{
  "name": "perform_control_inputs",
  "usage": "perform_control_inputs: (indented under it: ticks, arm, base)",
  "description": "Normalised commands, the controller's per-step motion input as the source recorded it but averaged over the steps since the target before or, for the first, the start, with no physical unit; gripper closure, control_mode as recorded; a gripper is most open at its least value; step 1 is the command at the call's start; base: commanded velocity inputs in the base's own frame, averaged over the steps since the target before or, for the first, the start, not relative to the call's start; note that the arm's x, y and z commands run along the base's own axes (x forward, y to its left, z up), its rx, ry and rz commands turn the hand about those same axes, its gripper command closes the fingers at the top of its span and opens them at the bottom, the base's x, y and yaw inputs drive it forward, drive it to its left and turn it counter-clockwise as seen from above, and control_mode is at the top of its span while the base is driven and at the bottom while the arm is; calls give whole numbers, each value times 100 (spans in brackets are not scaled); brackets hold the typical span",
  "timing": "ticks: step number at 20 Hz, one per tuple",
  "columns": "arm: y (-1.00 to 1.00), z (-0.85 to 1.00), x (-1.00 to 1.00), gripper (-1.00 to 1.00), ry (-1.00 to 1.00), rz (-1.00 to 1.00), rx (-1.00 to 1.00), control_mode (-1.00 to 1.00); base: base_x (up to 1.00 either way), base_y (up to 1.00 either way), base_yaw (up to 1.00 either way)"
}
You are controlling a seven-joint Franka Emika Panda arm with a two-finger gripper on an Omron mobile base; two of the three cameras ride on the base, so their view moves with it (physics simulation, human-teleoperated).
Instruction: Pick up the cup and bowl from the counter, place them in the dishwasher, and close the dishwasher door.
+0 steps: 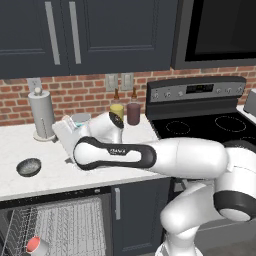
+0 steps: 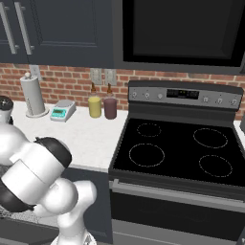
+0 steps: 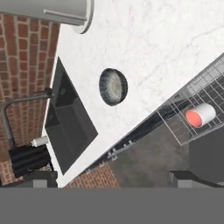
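Cup [image 1: 36, 245] done: it lies on its side in the dishwasher [image 3: 192, 113] rack, red inside showing, nothing else in there. Bowl step now. Bowl [image 3: 113, 86] sits empty on the counter [image 1: 60, 175], at about 12 o'clock in my hand view, apart from the edge. My fingers stand wide apart, holding nothing. Next I judge I must center over the bowl, drop, and pinch its rim. Door open.

Home kitchen | stove [image 2: 177, 150], marbled counter [image 1: 55, 175], open dishwasher [image 1: 65, 227], sink [image 3: 70, 127], brick backsplash [image 2: 72, 83], dark cabinets [image 1: 100, 32]
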Motion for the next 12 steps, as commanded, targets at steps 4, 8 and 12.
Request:
perform_control_inputs:
  ticks: [4,8,12]
  arm:
    - [-1,-12,13,-100,11,11,0,-100]
    - [0,-22,9,-100,-1,9,-8,-100]
    - [0,0,21,-100,2,5,-14,-100]
  base:
    - [0,0,0]
    - [0,0,0]
    - [0,0,0]
